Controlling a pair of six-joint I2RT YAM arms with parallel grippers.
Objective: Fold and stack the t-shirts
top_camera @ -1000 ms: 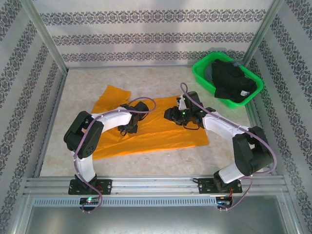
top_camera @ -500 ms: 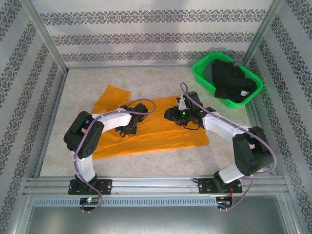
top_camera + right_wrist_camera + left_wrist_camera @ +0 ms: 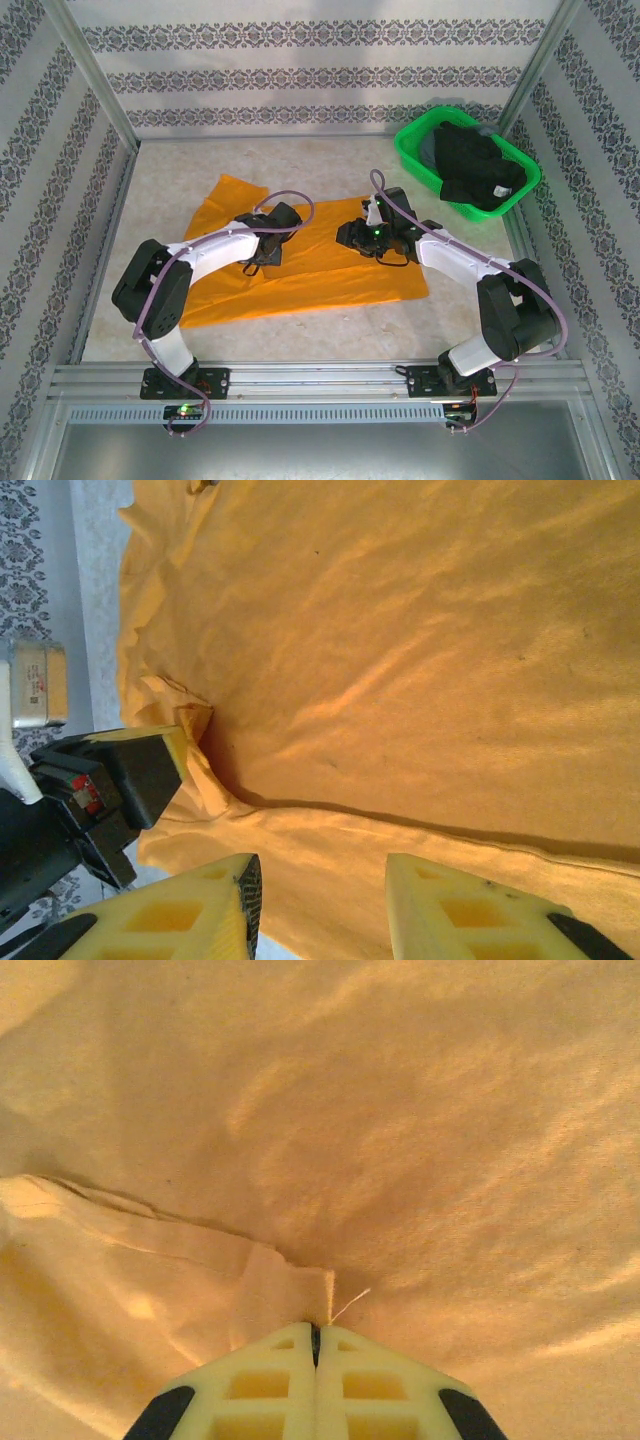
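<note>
Well, the orange t-shirt [image 3: 310, 272] lies spread flat in the middle of the worktop [image 3: 330, 165], its long axis running left to right. The left end effector [image 3: 315, 1332] is clamped together on a pinched-up fold towards the shirt's left half. The right end effector [image 3: 320, 872] hangs just above the cloth facing it, jaws apart and empty. I'd say the left arm leads this fold. The black t-shirts [image 3: 478, 165] sit in the green basket [image 3: 412, 150] at the far right, well apart, blocking nothing

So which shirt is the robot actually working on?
The orange t-shirt, pinched by the left gripper; the black t-shirts sit heaped in the green basket.
</note>
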